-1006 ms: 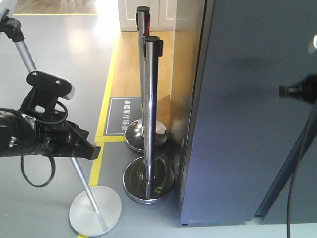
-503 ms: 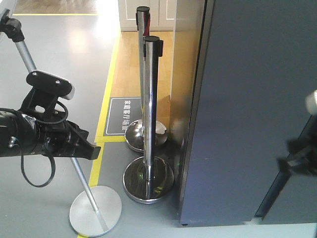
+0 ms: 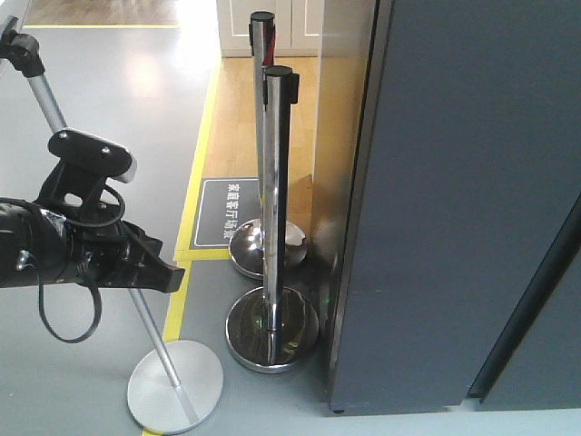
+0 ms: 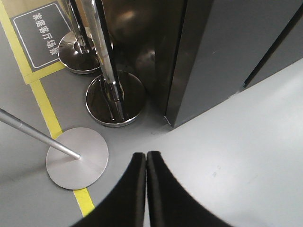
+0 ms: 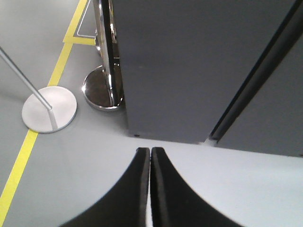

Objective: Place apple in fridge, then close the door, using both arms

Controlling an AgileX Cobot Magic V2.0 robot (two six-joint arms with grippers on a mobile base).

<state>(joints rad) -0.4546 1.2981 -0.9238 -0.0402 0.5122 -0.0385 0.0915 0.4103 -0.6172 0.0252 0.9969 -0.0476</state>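
The fridge (image 3: 343,136) stands shut, its dark grey door (image 3: 454,182) flush against the body; the door's lower corner (image 4: 208,61) and face (image 5: 189,61) show in both wrist views. No apple is in view. My left gripper (image 3: 171,275) hangs low at the left, well away from the fridge. Its fingertips (image 4: 146,155) are pressed together over the grey floor with nothing between them. My right gripper (image 5: 150,150) is shut too and empty, hovering over the floor just in front of the door's bottom edge. The front view does not show the right arm.
Two chrome stanchion posts (image 3: 272,182) on round bases stand just left of the fridge. A slanted silver pole crosses my left arm and ends in a flat disc base (image 3: 175,386). Yellow floor tape (image 3: 195,182) and a dark floor sign (image 3: 227,211) lie behind. A second dark panel (image 3: 545,354) adjoins the door.
The right arm, earlier in front of the door at the right edge, moved level and left the front view. The left arm has not moved.
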